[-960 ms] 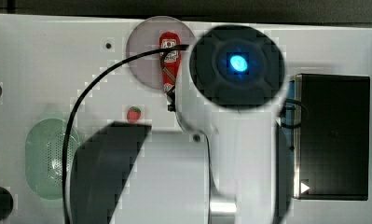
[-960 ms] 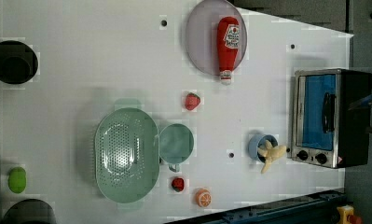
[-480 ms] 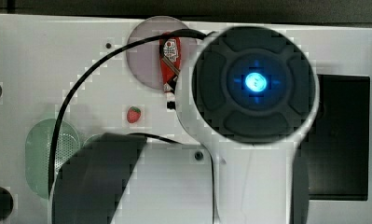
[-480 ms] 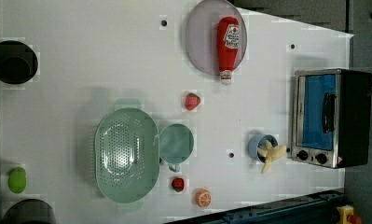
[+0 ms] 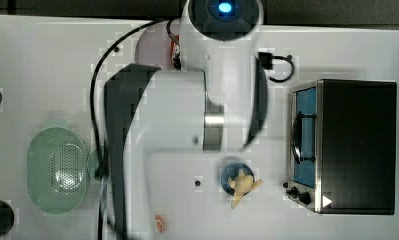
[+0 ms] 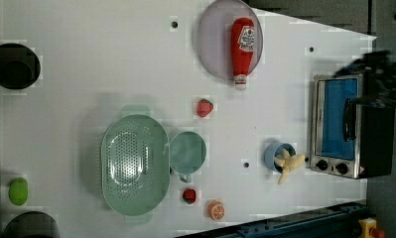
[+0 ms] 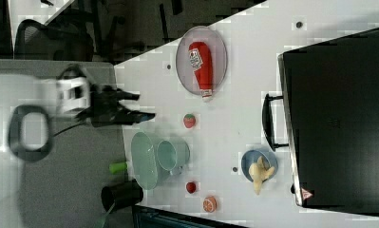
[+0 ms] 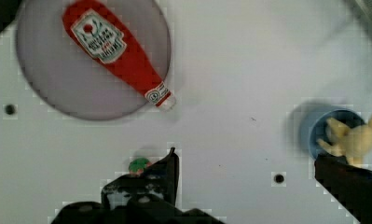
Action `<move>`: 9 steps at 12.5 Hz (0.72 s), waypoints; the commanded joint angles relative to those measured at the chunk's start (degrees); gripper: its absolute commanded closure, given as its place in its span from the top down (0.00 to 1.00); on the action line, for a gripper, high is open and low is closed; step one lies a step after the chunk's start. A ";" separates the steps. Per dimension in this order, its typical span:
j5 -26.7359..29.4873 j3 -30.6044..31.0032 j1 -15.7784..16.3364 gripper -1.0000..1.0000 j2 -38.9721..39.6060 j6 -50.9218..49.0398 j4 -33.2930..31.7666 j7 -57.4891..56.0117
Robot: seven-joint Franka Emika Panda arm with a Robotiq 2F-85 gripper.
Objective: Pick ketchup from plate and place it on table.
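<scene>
The ketchup (image 6: 242,48) is a slim red bottle with a white label and a white cap end. It lies flat on the plate (image 6: 215,44), a smooth round disc of pale greyish lilac with a thin rim; the cap end juts over the rim toward the strawberry toy (image 6: 204,107). The table (image 6: 96,64) is a flat white top with a few small dark holes.

In the wrist view the gripper (image 8: 249,175) stands with its dark fingers (image 8: 148,184) wide apart and nothing between them, above bare table and clear of the bottle. In the right view the gripper (image 7: 142,105) hangs blurred at the table's edge, well apart from the plate.

In the top view the white arm (image 5: 207,100) covers most of the plate (image 5: 152,45), and just a red sliver of the ketchup (image 5: 175,50) shows beside it.

Containers, left view:
- Pale green oval basket (image 6: 133,163) — perforated floor, nothing seen inside.
- Round green cup (image 6: 187,152), touching the basket's side, with a small handle; contents not seen.
- Small blue cup (image 6: 276,153) holding a pale yellow banana-like toy (image 6: 289,163) that sticks out over its rim.
- Toaster oven (image 6: 347,126) — metal body, blue-tinted door, dark handle; its upper part is crossed by a dark blur.
- Dark cup (image 6: 13,65) at the left view's left edge; its inside is too dark to read.

An orange slice toy (image 6: 216,210) and a small round red piece (image 6: 188,196) lie near the basket.
</scene>
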 commanded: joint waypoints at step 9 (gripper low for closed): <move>-0.21 1.17 2.77 1.00 21.42 29.95 -0.47 -32.89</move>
